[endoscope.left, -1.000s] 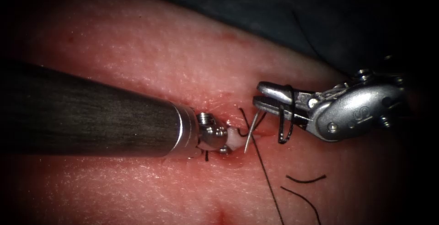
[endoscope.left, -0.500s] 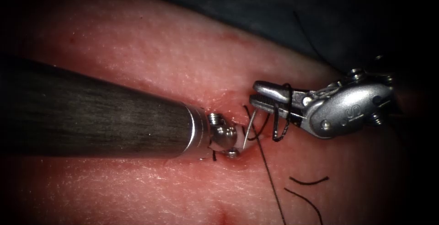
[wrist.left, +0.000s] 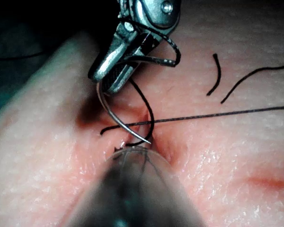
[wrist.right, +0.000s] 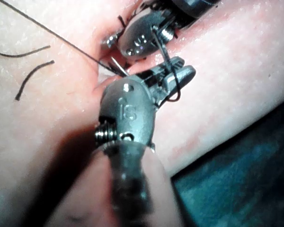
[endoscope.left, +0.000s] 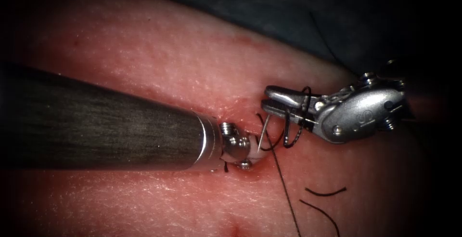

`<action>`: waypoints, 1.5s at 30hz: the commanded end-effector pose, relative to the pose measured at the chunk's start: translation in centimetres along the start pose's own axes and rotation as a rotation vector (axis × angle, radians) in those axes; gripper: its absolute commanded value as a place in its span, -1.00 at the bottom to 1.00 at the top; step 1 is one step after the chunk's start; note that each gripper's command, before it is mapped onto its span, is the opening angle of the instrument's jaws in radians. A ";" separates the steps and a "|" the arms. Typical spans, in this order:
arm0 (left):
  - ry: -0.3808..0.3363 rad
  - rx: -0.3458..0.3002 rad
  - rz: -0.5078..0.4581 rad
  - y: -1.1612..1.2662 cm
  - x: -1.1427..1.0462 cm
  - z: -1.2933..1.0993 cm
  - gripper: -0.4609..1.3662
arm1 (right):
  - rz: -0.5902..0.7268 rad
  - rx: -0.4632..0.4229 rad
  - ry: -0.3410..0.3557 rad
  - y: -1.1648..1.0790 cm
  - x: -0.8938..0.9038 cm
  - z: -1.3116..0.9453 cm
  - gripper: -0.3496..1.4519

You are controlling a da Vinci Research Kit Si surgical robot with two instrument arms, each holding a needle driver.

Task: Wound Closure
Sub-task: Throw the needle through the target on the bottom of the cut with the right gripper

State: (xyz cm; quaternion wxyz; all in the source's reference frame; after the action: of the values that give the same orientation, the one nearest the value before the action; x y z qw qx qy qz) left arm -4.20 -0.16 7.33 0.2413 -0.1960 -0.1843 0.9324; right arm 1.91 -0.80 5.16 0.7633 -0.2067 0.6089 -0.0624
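Observation:
My right tool (endoscope.left: 268,100) comes in from the right, its jaws shut on the curved needle (endoscope.left: 263,133) near its back end. The needle (wrist.left: 114,120) arcs down to the cut, its bare point at the pale tissue edge beside my left tool (endoscope.left: 248,156). The left tool's jaws are shut on that pale edge of the tissue (endoscope.left: 168,59) at the cut. Dark thread (endoscope.left: 294,121) is looped round the right tool's jaws (wrist.left: 106,80). A long strand of thread (endoscope.left: 285,189) runs from the cut toward the near edge. In the right wrist view the right tool (wrist.right: 187,73) lies just before the left tool (wrist.right: 142,40).
Two cut ends of thread (endoscope.left: 325,191) (endoscope.left: 320,210) lie loose on the tissue right of the cut, also seen as cut ends (wrist.left: 217,75) in the left wrist view. Dark cloth (endoscope.left: 313,10) borders the tissue at the back. Red fluid wets the cut.
The left tool has pushed further right and slightly down into the cut. The right tool has shifted left with the needle, bringing its point close to the held tissue edge.

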 end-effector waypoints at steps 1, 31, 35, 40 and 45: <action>0.000 -0.002 0.000 0.00 0.00 -0.02 0.45 | -0.002 -0.005 -0.002 -0.01 -0.01 0.01 -1.00; 0.006 -0.032 -0.008 0.08 0.08 -0.35 -0.07 | -0.068 0.044 -0.025 -0.44 -0.30 0.10 -1.00; 0.006 -0.028 -0.021 0.16 0.15 -0.51 -0.31 | -0.062 0.045 -0.024 -0.42 -0.31 0.08 -1.00; 0.006 -0.036 -0.028 0.23 0.22 -0.66 -0.18 | -0.056 0.047 -0.020 -0.40 -0.33 0.04 -1.00; 0.006 -0.017 -0.026 0.25 0.23 -0.81 -0.28 | -0.045 0.048 -0.018 -0.40 -0.35 0.02 -1.00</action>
State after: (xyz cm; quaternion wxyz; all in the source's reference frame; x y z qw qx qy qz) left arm -4.09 -0.04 6.42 0.2521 -0.1986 -0.1942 0.9270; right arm 1.90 -1.03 5.63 0.7721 -0.2011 0.5955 -0.0940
